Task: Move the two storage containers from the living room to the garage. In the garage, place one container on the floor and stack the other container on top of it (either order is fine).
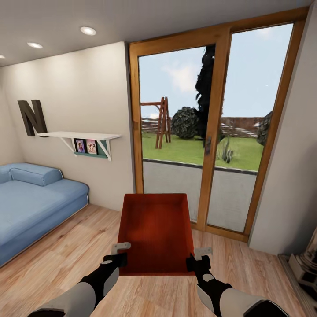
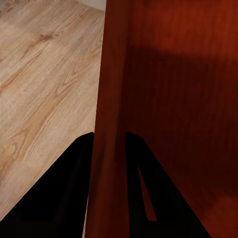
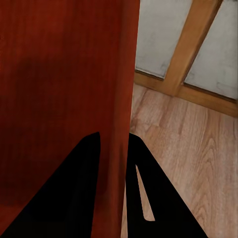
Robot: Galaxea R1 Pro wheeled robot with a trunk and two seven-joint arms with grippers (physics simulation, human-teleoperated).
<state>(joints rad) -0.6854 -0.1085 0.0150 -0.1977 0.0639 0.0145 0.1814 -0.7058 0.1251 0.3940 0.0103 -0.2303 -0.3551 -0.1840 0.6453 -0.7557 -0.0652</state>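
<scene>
One orange-red storage container [image 1: 156,233] hangs in front of me above the light wood-plank floor [image 1: 66,255] of the living room, its open top up and nothing inside. My left gripper [image 1: 118,259] is shut on its left wall near the close corner, and my right gripper [image 1: 193,263] is shut on its right wall. The left wrist view has the container wall [image 2: 111,99] running between the two dark fingers of the left gripper [image 2: 108,163]. The right wrist view has the opposite wall [image 3: 119,74] pinched by the right gripper [image 3: 115,148]. The second container is out of view.
A wood-framed glass door [image 1: 215,132] onto a garden stands straight ahead. The blue sofa [image 1: 31,207] lies at the left under a white shelf [image 1: 83,137]. A wall [image 1: 290,176] and a grey metal object [image 1: 306,264] close the right side.
</scene>
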